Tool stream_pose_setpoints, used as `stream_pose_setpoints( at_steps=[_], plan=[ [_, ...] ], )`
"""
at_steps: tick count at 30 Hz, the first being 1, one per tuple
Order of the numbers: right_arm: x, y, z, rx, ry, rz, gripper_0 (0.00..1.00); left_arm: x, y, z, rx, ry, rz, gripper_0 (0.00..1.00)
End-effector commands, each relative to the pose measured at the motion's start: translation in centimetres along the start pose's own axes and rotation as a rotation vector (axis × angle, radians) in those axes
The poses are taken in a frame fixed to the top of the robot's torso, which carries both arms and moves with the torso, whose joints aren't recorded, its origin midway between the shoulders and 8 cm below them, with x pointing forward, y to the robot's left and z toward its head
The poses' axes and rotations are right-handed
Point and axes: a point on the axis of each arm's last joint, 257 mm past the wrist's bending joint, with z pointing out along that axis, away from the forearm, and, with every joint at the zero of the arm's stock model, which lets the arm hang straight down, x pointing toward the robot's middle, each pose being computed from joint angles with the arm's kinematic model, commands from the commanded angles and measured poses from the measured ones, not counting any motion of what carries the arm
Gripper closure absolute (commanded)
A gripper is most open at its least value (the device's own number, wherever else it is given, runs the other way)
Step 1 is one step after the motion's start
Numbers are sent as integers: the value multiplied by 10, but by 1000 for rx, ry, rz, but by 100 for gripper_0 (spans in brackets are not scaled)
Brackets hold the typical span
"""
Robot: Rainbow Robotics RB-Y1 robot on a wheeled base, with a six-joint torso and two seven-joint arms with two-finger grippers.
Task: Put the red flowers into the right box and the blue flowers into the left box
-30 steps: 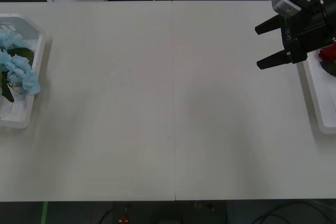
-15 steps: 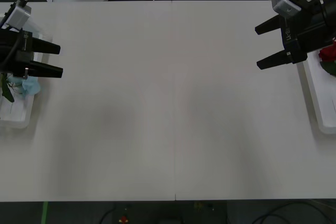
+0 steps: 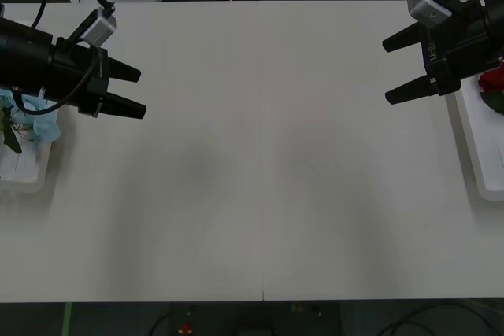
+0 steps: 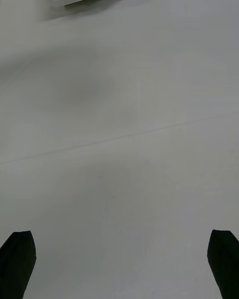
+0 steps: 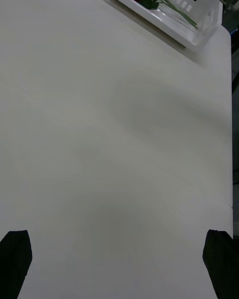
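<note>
Now both the left gripper (image 3: 135, 91) and right gripper (image 3: 395, 69) hover spread wide, empty.

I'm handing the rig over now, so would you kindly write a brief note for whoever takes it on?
Left gripper: open, empty, above the table beside the left box.
Right gripper: open, empty, above the table beside the right box.
Blue flowers lie in the left box; red flowers lie in the right box.
Done: no flowers lie on the table between the boxes.
Left: sorting looks complete; likely just park both arms.
</note>
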Motion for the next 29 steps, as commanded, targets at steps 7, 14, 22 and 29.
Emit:
stream_pose_setpoints(
  at_steps=[7,14,22,29],
  plan=[
    [-2,-5,-12,21,-1,-11,0,-54,-21,27,59,18,218,0],
    [-2,-5,-12,21,-1,-11,0,-59,-32,35,78,34,271,0],
    [-2,-5,-12,21,-1,-11,0,-57,-36,40,89,36,272,0],
    [-2,-5,-12,21,-1,-11,0,-57,-36,40,89,36,272,0]
  ],
)
